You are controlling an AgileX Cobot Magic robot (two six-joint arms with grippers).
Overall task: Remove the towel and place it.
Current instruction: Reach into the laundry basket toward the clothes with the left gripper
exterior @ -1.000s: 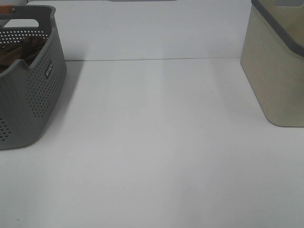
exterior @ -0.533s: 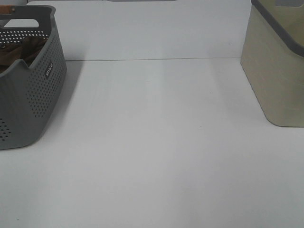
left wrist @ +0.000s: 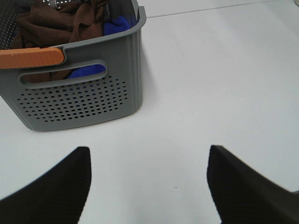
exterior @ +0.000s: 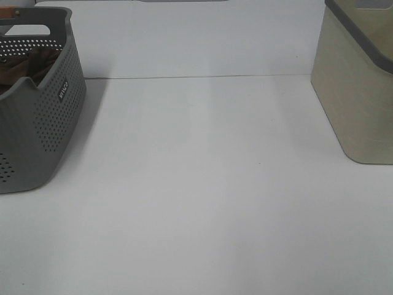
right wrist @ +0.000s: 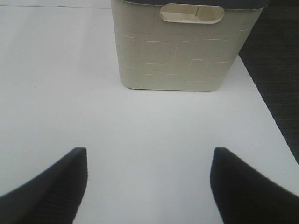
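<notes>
Here is the white surface (exterior: 202, 184), with a grey perforated basket (exterior: 49, 123) at the far left of the high view and a beige bin (exterior: 356, 92) with a dark rim at the far right, the two well apart. The towel (left wrist: 51, 23) sits bunched up inside the basket, dark brown and heaped, and from above a sliver of it (exterior: 38, 61) shows over the basket's wall. A blue cloth (left wrist: 117, 25) lies just beside it in the same basket, peeking through the handle slot as well, and an orange grip (left wrist: 30, 58) runs along the near rim. The left end effector (left wrist: 147, 186) hangs above the surface short of the basket, its two dark fingers (left wrist: 51, 186) spread wide and released, with only white surface between them. Over on the other side, the right end effector (right wrist: 147, 186) faces the bin (right wrist: 187, 51) the same way, fingers (right wrist: 243, 186) parted and gripping nothing, the bin's handle cutout turned toward it. Neither touches the towel or either container.
</notes>
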